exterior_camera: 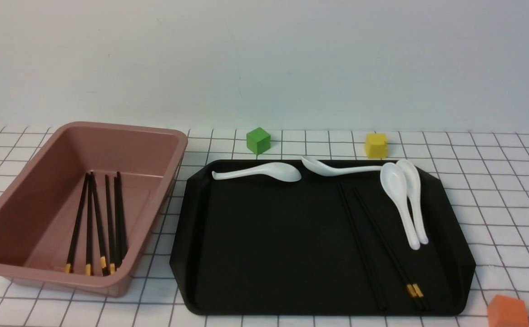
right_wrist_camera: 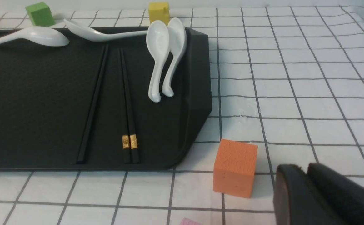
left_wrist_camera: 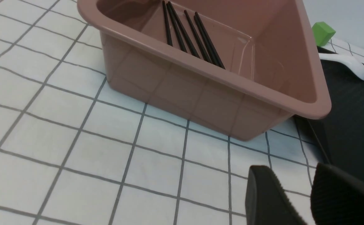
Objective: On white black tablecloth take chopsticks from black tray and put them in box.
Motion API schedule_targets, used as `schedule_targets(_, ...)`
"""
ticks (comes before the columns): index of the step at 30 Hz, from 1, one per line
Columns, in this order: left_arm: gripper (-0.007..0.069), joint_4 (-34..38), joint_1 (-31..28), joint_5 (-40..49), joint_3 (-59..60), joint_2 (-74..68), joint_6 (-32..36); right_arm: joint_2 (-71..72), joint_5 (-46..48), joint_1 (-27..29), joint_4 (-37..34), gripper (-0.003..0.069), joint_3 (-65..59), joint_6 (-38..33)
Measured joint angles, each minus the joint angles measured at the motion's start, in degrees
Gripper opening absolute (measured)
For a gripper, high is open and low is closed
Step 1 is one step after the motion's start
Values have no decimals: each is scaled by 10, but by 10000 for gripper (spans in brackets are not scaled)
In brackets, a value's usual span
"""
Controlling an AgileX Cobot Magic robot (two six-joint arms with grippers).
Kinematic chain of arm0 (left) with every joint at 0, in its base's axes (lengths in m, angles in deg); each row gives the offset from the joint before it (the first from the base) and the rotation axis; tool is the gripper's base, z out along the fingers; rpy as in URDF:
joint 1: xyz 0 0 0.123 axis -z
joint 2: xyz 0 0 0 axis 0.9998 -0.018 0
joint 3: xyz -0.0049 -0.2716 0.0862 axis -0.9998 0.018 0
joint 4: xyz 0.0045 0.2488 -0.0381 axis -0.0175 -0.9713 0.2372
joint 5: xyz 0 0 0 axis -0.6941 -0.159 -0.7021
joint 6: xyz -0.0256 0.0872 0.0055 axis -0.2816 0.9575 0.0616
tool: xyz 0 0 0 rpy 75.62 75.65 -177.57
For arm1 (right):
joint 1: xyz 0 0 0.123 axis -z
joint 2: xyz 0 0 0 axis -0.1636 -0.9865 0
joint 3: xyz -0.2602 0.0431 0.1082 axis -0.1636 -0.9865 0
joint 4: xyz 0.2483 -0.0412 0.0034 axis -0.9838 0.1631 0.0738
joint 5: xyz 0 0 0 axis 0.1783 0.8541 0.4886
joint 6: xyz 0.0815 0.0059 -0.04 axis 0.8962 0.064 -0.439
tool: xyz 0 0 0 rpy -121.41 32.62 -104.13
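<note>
Nearest to us, our left gripper (left_wrist_camera: 297, 200) hangs over the tablecloth (exterior_camera: 496, 190) just short of the box's near corner, its jaws a little apart with bare cloth showing between them, holding nothing. Our right gripper (right_wrist_camera: 306, 187) hovers low beside an orange cube (right_wrist_camera: 235, 167) — its two fingers sit pressed nearly together with only a thin seam between, and they grip nothing. A sliver of something pink (right_wrist_camera: 189, 222) peeks in at the edge of the right wrist view; we cannot tell what it is. Just beyond lies the black tray (exterior_camera: 269, 254), and on its right half we see chopsticks (exterior_camera: 384, 247) left: a pair lying together with gold bands toward us, and another stick beside them, angled slightly away. Beside them rest two nested white spoons (exterior_camera: 405, 204), with two more along the tray's far rim. Left of the tray stands the box (exterior_camera: 28, 200), close by it, holding several chopsticks already — gold ends toward us. Farthest off, by the wall, sit a green cube (exterior_camera: 258, 140) and a yellow cube (exterior_camera: 376, 145).
</note>
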State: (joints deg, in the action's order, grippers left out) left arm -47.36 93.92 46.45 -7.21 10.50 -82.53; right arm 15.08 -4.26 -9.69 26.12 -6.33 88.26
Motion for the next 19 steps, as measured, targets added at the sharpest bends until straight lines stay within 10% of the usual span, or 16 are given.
schedule_targets(19,238,0,0,0,0,0,0,0,0,0,0,106,0,0)
